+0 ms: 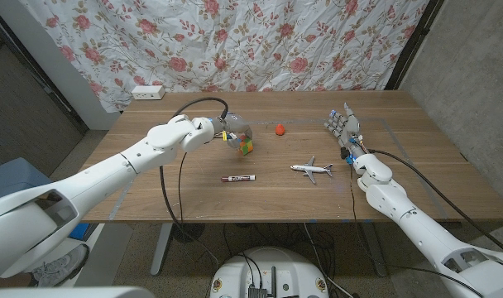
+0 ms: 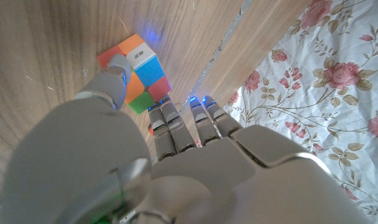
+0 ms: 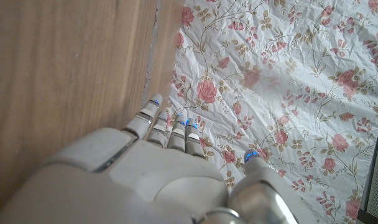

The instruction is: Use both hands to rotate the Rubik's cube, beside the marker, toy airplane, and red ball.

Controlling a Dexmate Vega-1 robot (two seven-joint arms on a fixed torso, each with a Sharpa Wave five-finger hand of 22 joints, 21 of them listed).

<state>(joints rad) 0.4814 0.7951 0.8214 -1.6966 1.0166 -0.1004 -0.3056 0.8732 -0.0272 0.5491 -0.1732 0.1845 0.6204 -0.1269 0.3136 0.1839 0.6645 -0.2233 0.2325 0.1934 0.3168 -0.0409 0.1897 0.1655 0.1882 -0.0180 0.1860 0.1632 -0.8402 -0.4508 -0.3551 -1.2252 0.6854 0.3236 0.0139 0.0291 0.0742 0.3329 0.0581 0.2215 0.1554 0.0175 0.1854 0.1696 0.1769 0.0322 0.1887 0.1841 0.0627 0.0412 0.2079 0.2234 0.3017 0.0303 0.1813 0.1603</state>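
My left hand (image 1: 232,135) pinches the Rubik's cube (image 1: 246,147) at my fingertips; right hand (image 1: 344,128) spread, well apart. Cube looks light, rigid, slick; I'd grip opposite faces.

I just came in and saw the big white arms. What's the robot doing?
It is working on a cube. The left robot hand is at the cube on the table, a fingertip touching it; whether it grips it is unclear. The right robot hand waits apart, fingers spread, holding nothing. A marker, a plane and a red ball lie nearby, untouched.
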